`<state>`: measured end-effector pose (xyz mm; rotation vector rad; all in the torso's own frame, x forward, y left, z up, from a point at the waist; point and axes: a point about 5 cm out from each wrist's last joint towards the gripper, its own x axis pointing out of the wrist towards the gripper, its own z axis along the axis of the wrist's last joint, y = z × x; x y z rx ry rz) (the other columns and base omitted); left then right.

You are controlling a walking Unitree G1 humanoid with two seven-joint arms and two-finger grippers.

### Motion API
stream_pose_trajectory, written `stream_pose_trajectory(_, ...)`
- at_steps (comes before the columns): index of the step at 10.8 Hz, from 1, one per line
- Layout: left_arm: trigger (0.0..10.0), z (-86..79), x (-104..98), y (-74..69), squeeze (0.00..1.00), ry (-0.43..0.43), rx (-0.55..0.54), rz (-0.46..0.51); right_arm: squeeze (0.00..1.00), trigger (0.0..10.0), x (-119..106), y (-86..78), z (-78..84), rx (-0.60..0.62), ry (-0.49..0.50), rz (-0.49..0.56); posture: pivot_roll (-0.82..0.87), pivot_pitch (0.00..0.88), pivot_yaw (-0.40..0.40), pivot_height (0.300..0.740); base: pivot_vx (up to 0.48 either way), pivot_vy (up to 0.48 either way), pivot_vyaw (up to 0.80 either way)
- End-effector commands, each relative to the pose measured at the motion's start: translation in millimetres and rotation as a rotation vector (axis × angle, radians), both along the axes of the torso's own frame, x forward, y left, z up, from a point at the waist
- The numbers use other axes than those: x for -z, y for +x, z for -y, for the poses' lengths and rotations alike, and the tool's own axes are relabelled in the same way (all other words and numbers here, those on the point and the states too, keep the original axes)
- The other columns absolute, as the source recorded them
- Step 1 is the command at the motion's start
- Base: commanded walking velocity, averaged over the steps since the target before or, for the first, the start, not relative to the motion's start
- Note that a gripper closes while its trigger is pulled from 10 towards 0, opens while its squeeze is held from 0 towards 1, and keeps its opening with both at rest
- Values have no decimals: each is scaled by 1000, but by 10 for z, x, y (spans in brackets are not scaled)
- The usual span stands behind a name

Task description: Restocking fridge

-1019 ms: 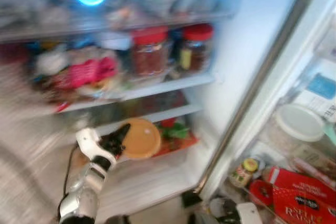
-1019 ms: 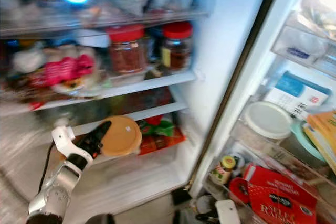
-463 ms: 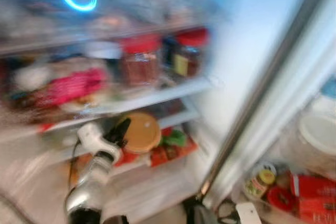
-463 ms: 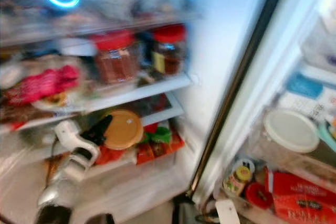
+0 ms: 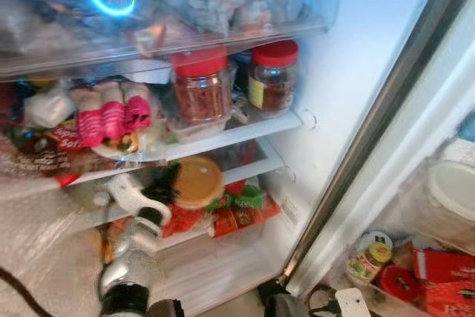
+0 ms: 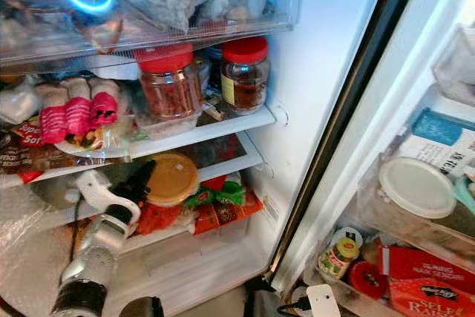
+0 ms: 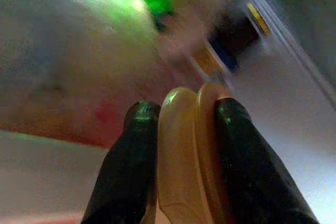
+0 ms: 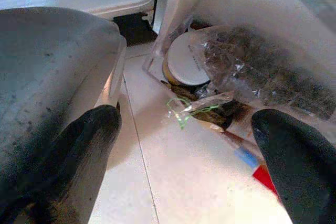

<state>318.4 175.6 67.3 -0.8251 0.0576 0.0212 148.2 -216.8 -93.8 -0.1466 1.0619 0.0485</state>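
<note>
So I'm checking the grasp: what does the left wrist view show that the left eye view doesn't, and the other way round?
Left wrist view: both black fingers pinch the rim of the tan round container, one on each side.

Left eye view: where it is. The left gripper holds the container in front of the lower shelf, above red and green packets and below two red-lidded jars.

Both show the left gripper shut on the container, with green packaging behind it.
</note>
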Motion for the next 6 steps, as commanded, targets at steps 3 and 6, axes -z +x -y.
stream_pose_trajectory(3,10000,-243,-60,121,0,-69,-191,-13,0,10000,-8,31,-25,-4,9,10,-107,0,-44,628,0,0,0)
stream_pose_trajectory(6,10000,-340,-94,217,0,-99,-284,-23,0,10000,-9,32,-26,-3,9,12,-114,0,-45,628,0,0,0)
